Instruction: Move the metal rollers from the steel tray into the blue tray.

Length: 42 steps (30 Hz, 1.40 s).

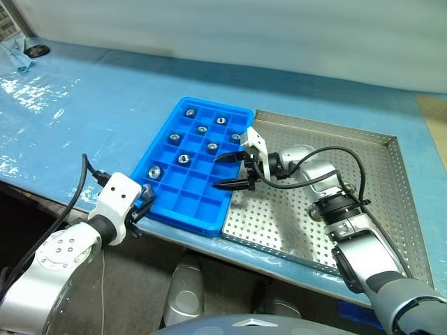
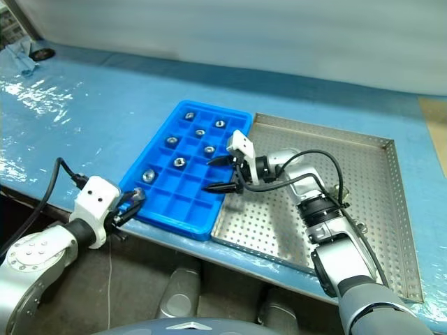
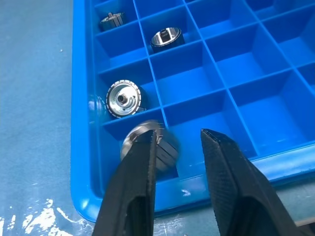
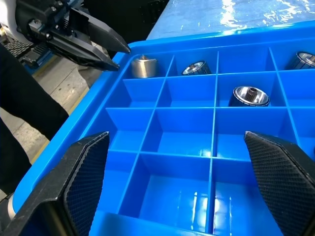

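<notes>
The blue tray lies on the table, left of the steel tray and touching it. Several metal rollers sit in its compartments, among them one mid-tray and one close to the near corner. Another roller lies in the corner compartment, partly behind one finger of my left gripper. That gripper hangs at the tray's near left corner, open, with nothing between its fingers. My right gripper reaches leftward over the blue tray's right side, open wide and empty.
Both trays rest on a blue plastic-covered table whose front edge runs just below them. A crumpled cloth and a dark round object lie at the far left corner. A grey wall closes the back.
</notes>
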Tool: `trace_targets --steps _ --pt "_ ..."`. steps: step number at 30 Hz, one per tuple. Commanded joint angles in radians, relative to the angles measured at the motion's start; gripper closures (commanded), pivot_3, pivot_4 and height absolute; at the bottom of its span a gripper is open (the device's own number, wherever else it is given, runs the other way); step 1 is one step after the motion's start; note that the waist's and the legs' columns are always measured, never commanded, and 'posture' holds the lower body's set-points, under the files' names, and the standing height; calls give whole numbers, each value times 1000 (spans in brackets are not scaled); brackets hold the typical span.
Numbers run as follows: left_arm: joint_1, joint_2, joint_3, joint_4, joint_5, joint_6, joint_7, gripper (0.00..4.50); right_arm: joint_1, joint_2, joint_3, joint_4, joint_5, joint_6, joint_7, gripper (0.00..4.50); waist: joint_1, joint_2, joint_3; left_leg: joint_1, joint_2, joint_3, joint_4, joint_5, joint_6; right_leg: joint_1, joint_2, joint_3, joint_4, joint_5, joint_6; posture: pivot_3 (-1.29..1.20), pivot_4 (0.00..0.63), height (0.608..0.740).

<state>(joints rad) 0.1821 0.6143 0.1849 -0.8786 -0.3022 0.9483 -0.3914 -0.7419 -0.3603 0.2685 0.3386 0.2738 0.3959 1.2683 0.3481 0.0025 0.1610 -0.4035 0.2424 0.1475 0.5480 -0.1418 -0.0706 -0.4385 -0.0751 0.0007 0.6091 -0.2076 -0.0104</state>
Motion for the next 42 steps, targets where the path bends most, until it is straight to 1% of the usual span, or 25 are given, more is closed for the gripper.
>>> trace_targets --steps 1,6,20,26,35,42 --pt "-17 -2 -7 -6 12 -29 9 2886 -7 -8 -17 -42 7 -3 0 0 1 0 0 0 0 0 0 0 0 0 0 0 0 0 0 575 150 740" --pt "-56 0 -39 18 14 -39 10 2886 1 -12 -23 -55 11 3 -11 0 -1 0 0 0 0 0 1 0 0 0 0 0 2 0 0 545 150 740" --pt "-101 -2 -49 33 10 -13 20 2886 14 -13 -27 -72 13 8 -30 0 -2 0 0 0 0 -1 9 0 0 0 0 1 10 0 0 520 150 740" --pt "-118 -14 -13 35 23 80 83 2886 12 -10 -26 -69 11 7 -35 0 -3 0 0 0 1 -1 11 0 0 -1 0 2 12 0 0 520 150 740" --pt "-164 -18 15 46 16 176 109 2886 11 -2 -20 -60 5 3 -41 0 -2 0 0 0 1 -1 12 0 0 -1 0 1 13 0 0 527 150 740" --pt "-188 -26 -16 107 44 232 152 2886 22 -3 -22 -72 6 7 -54 0 -3 0 0 0 1 -2 13 0 0 -1 0 1 13 0 0 511 150 740"
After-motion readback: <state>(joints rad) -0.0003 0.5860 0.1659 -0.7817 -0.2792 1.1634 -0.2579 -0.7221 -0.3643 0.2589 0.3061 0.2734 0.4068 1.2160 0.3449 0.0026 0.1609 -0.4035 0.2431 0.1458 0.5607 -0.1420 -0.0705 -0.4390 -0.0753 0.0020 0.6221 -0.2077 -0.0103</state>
